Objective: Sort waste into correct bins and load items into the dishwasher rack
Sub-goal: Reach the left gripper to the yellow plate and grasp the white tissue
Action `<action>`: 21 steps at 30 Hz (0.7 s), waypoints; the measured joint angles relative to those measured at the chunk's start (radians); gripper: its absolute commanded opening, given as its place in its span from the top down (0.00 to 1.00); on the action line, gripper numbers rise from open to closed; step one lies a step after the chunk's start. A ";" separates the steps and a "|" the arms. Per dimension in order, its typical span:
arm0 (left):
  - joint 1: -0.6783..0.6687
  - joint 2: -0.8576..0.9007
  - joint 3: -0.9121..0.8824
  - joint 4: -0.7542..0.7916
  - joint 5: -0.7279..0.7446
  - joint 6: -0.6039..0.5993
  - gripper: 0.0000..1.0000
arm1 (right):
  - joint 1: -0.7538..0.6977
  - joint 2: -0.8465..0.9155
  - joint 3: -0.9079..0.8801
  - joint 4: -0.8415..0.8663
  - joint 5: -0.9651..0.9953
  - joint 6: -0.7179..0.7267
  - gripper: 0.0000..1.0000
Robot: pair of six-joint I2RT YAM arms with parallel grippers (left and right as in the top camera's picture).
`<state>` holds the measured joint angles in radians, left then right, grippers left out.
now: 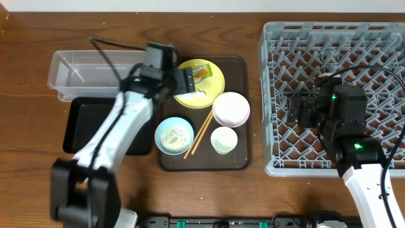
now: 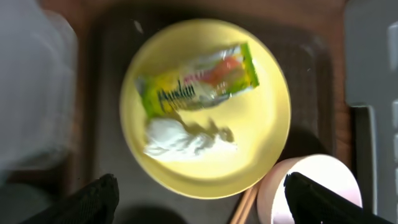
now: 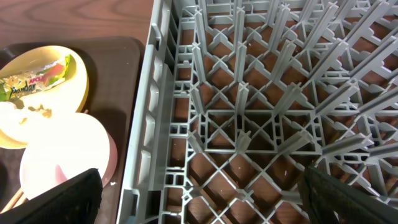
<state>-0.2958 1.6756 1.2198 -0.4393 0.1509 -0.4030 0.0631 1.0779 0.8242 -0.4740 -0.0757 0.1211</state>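
The yellow plate (image 1: 214, 87) lies at the back of the brown serving tray and carries the yellow-green wrapper (image 1: 201, 73) and a crumpled white tissue. My left gripper (image 1: 188, 81) hovers open and empty over the plate's left edge. In the left wrist view the wrapper (image 2: 199, 84) and tissue (image 2: 183, 138) lie on the plate (image 2: 264, 137), ahead of the open fingers (image 2: 202, 202). My right gripper (image 1: 299, 111) is open and empty above the grey rack (image 1: 272, 38). The white bowl (image 1: 231, 109), light blue bowl (image 1: 174, 135), white cup (image 1: 223, 139) and chopsticks (image 1: 201, 132) sit on the brown tray.
The clear tub (image 1: 82, 73) stands at the back left with the black tray (image 1: 88, 123) in front of it. The brown tray (image 1: 243, 158) lies between them and the rack. The right wrist view shows the rack wall (image 3: 149, 124) beside the white bowl (image 3: 59, 158).
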 measured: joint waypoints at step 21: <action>-0.069 0.278 0.000 0.149 -0.001 -0.184 0.21 | 0.000 0.000 0.000 -0.002 0.000 0.000 0.01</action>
<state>-0.3649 1.9541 1.2198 -0.2905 0.1501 -0.5869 0.0631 1.0779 0.8242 -0.4759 -0.0757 0.1211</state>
